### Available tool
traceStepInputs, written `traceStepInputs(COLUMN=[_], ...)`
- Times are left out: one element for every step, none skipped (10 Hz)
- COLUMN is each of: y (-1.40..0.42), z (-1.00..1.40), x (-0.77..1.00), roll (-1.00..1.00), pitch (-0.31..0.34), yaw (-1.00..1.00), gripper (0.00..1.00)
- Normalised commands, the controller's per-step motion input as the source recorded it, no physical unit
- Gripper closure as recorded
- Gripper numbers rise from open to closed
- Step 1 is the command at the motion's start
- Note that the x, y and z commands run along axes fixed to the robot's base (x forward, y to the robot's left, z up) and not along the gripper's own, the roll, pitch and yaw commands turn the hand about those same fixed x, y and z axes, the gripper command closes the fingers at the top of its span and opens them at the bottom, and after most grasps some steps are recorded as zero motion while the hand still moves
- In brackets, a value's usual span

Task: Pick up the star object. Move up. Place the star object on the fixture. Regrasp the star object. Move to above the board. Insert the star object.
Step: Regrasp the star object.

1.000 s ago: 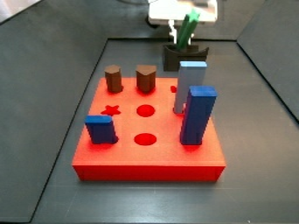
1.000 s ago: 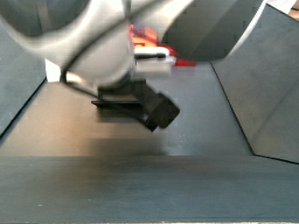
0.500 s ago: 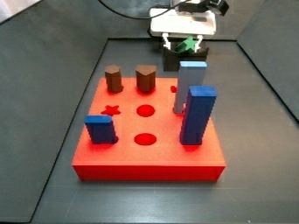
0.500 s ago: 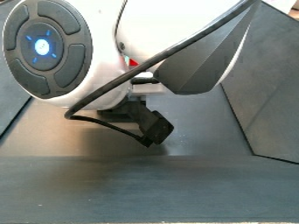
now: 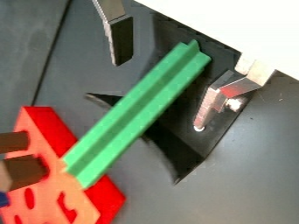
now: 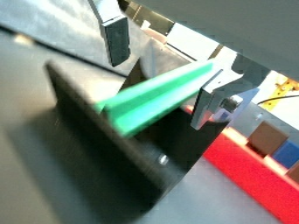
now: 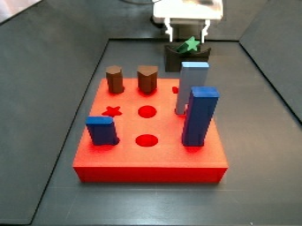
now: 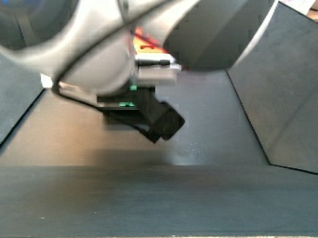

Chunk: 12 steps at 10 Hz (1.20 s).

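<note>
The star object [image 5: 135, 114], a long green ridged bar, lies tilted across the notch of the dark fixture [image 5: 184, 156]. In both wrist views my gripper [image 5: 162, 92] straddles the bar, open, with a gap between the bar and each silver finger [image 5: 121, 35]. The same bar [image 6: 158, 96] rests on the fixture [image 6: 105, 144] under the gripper [image 6: 158, 92]. In a side view the bar's star-shaped end [image 7: 189, 42] faces the camera, on the fixture [image 7: 186, 58] and below the gripper [image 7: 188, 33]. The red board [image 7: 147, 168] lies in front of the fixture. My arm fills the upper part of the remaining side view.
On the board stand two brown pegs [image 7: 115, 80], a short blue block [image 7: 101, 131], a tall blue block [image 7: 200, 116] and a grey-blue upright block [image 7: 192, 84]. Star and round holes [image 7: 147, 139] are open in its top. Dark walls [image 7: 266, 79] enclose the floor.
The green bar went from leaning steeply in the gripper to lying on the fixture with its star end forward. The fingers have let go of it.
</note>
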Motion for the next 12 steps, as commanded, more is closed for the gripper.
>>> traceStepInputs(y=[0.00,0.00,0.00,0.00,0.00,-1.00,-1.00,-1.00,-1.00,-1.00,-1.00,-1.00], z=[0.91,0.74,0.57,0.34,0.23,0.93,0.93,0.93,0.92,0.87,0.80,0.72], x=[-0.04,-0.03,-0.03,-0.03,-0.03,0.02,0.02,-0.01,-0.03,-0.06,-0.06,-0.06], roll=[0.07,0.06,0.05,0.05,0.05,1.00,1.00,1.00,1.00,1.00,1.00,1.00], pitch=[0.014,0.030,0.046,0.071,0.080,0.053,0.050,0.042,0.036,0.028,0.025,0.023], yaw=[0.01,0.02,0.02,0.01,0.01,0.03,0.02,0.02,0.02,0.02,0.02,0.02], gripper=[0.00,0.00,0.00,0.00,0.00,0.00,0.00,0.00,0.00,0.00,0.00,0.00])
